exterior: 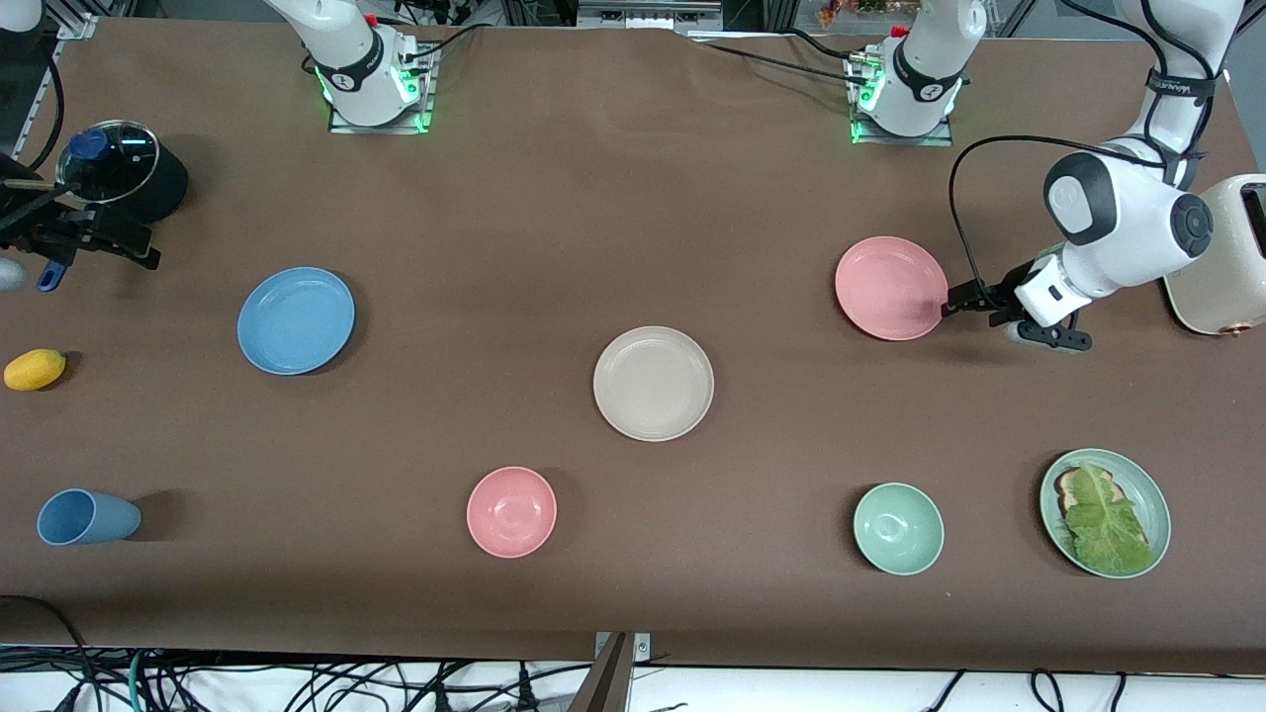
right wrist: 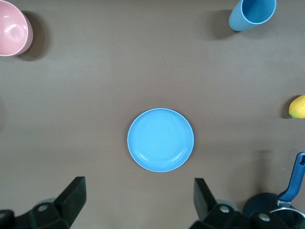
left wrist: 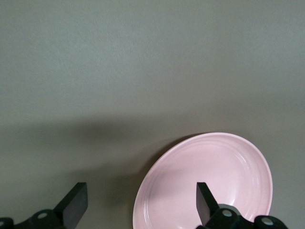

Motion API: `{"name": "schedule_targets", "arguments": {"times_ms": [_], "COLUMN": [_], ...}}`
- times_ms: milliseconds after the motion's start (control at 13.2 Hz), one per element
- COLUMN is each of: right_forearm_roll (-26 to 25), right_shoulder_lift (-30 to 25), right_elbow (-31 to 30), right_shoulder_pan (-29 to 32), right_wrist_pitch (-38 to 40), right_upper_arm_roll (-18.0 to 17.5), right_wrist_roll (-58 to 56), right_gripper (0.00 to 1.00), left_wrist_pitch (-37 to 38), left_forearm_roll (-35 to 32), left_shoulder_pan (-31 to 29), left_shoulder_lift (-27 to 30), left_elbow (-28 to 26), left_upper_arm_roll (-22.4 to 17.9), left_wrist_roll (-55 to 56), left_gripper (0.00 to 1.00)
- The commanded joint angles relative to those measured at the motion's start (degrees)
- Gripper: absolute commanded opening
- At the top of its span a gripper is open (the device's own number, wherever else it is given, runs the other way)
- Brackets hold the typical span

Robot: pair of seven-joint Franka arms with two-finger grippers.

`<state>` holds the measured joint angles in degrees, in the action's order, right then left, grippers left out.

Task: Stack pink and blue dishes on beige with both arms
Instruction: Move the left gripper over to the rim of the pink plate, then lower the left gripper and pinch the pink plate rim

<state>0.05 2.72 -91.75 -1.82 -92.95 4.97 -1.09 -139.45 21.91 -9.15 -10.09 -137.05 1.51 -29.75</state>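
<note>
Nearest the front camera a row of small things lies along the table (exterior: 613, 198): a blue cup (exterior: 87, 517) on its side toward the right arm's end, a pink bowl (exterior: 511, 511), a pale green bowl (exterior: 898, 529), and a green plate with lettuce (exterior: 1105, 512) toward the left arm's end. Farther from the camera, near the table's middle, sits the beige plate (exterior: 653, 383), bare, with nothing stacked on it. A yellow lemon (exterior: 35, 369) lies at the right arm's end, and the blue plate (exterior: 296, 320) rests flat on the table between the lemon and the beige plate, well apart from both. Farther still, toward the left arm's end, the pink plate (exterior: 890, 288) lies flat on the table; the left gripper (exterior: 949, 307) is low at its rim, and the left wrist view shows its fingers (left wrist: 205, 202) spread wide, one over the plate's edge and the other over bare table, gripping nothing. A cream toaster (exterior: 1221, 257) stands beside that arm. The right gripper (right wrist: 138, 202) hangs high over the table near a black pot with a glass lid (exterior: 124, 178), its jaws spread wide and empty, the blue plate (right wrist: 160, 140) in the right wrist view.
</note>
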Motion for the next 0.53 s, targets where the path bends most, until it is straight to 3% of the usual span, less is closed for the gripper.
{"name": "schedule_targets", "arguments": {"times_ms": [0, 456], "right_forearm_roll": [0.47, 0.47], "right_shoulder_lift": [0.27, 0.27], "right_elbow": [0.87, 0.87], "right_shoulder_pan": [0.06, 0.06], "right_wrist_pitch": [0.4, 0.31], "right_upper_arm_roll": [-0.14, -0.14], "right_wrist_roll": [0.3, 0.3], "right_gripper": [1.0, 1.0], "left_wrist_pitch": [-1.79, -5.57], "left_forearm_roll": [5.31, 11.82], "left_shoulder_pan": [-0.43, -0.43], "left_shoulder_lift": [-0.1, -1.33], "left_elbow": [-1.99, -5.33], "left_upper_arm_roll": [0.33, 0.33], "left_wrist_roll": [-7.4, -15.05], "left_gripper": [1.0, 1.0]}}
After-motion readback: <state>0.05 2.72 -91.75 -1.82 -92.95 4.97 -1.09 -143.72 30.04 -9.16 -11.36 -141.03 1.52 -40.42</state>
